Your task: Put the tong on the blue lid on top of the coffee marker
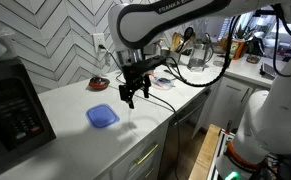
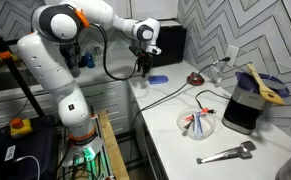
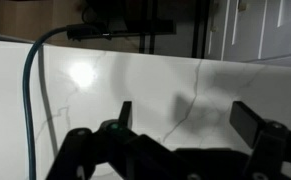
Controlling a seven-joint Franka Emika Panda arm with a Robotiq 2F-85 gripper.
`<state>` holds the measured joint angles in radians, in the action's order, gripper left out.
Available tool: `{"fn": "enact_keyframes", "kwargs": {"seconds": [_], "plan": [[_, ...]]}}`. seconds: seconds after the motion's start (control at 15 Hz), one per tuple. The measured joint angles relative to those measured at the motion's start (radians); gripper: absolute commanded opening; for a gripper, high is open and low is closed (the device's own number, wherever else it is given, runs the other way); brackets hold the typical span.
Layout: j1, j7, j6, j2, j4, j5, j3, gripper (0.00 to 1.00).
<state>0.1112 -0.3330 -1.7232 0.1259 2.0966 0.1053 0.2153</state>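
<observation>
The blue lid lies flat on the white counter and also shows in an exterior view. My gripper hangs open and empty just above the counter beside the lid, apart from it; it also shows in an exterior view. In the wrist view its open fingers frame bare marbled counter. The metal tong lies on the counter at the other end. The black coffee maker stands near it, with a bluish item and a yellow utensil on its top.
A large black microwave-like appliance stands at the counter's end near the lid. A black cable runs over the counter. A clear plate with small items and a red object sit on the counter by the tiled wall.
</observation>
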Motion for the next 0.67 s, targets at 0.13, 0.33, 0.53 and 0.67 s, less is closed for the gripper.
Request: {"fn": "enact_keyframes", "kwargs": {"seconds": [0.13,0.33,0.53,0.67], "plan": [[0.0,0.0,0.0,0.0,0.0,0.0,0.0,1.0],[0.0,0.0,0.0,0.0,0.0,0.0,0.0,1.0],[-0.001,-0.001,-0.006,0.0,-0.003,0.0,-0.008,1.0],[-0.009,-0.001,-0.011,0.001,-0.014,0.006,-0.039,1.0]]}}
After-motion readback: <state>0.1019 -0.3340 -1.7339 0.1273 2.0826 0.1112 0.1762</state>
